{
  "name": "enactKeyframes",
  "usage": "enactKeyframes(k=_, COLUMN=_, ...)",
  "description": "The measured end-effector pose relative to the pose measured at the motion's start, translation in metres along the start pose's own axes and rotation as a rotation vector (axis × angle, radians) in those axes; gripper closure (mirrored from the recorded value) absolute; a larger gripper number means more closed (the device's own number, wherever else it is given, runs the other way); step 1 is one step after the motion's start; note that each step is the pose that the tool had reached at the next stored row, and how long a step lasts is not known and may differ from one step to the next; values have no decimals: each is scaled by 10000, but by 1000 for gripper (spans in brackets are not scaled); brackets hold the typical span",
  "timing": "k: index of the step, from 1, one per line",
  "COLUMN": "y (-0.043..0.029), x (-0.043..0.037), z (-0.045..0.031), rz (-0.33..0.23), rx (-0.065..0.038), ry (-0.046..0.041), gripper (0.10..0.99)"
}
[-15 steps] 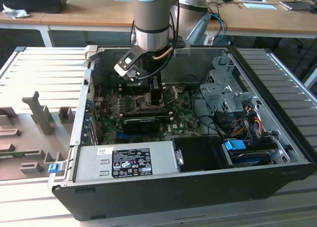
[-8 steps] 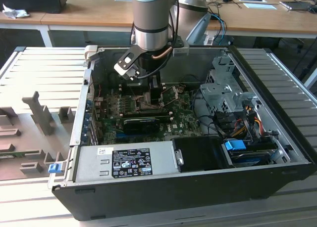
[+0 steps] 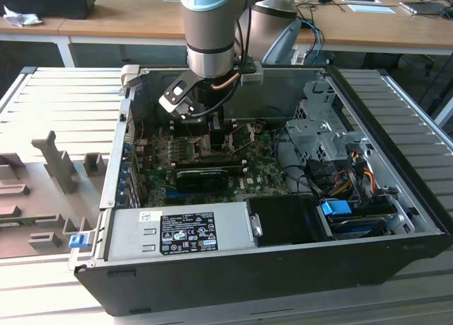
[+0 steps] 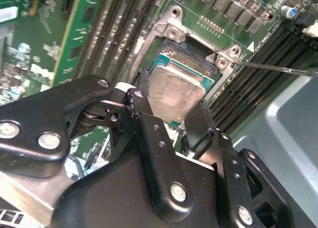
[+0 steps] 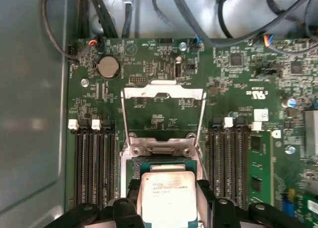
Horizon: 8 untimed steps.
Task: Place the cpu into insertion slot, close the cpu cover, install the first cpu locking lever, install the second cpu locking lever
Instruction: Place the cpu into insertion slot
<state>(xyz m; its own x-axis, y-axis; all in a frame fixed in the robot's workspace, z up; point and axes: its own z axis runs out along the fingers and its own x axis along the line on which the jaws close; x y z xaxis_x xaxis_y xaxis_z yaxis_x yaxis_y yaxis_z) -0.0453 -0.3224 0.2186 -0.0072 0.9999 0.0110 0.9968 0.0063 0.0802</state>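
Observation:
My gripper (image 5: pixel 168 198) reaches down into the open computer case (image 3: pixel 396 254), over the green board. The cpu (image 5: pixel 166 188), a silvery square chip with a pale edge, sits between the two black fingers (image 4: pixel 144 96), which press on opposite edges. It lies level over the insertion slot (image 4: pixel 191 53), a dark socket with a silvery rim; whether it is seated I cannot tell. The cpu cover (image 5: pixel 163 94), a thin metal frame with a square window, stands swung open beyond the socket, away from the chip. In the exterior view my gripper (image 3: pixel 212 130) stands just above the board.
Long black memory slots (image 5: pixel 92 163) run on both sides of the socket. A thin metal lever rod (image 4: pixel 278 69) sticks out by the socket corner. A black expansion card (image 3: pixel 205 176), the grey power supply (image 3: pixel 177 229) and cable bundles (image 3: pixel 347 176) crowd the case.

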Motion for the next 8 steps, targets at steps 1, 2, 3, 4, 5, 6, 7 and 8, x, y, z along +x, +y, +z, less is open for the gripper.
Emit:
enactKeyframes(k=1, y=-8, x=6, z=26, rz=73, rx=-2, ry=-12, gripper=557)
enactKeyframes(k=2, y=-14, x=7, z=45, rz=192, rx=-3, ry=-23, gripper=557)
enactKeyframes(k=3, y=-17, x=9, z=59, rz=266, rx=-4, ry=-29, gripper=557)
enactKeyframes(k=4, y=-18, x=10, z=71, rz=269, rx=-4, ry=-29, gripper=557)
enactKeyframes(k=5, y=-19, x=10, z=80, rz=270, rx=-4, ry=-30, gripper=557)
enactKeyframes(k=6, y=-25, x=10, z=94, rz=274, rx=-4, ry=-30, gripper=557)
enactKeyframes(k=7, y=-28, x=10, z=101, rz=273, rx=-5, ry=-30, gripper=557)
enactKeyframes(k=8, y=-31, x=10, z=107, rz=272, rx=-6, ry=-30, gripper=557)
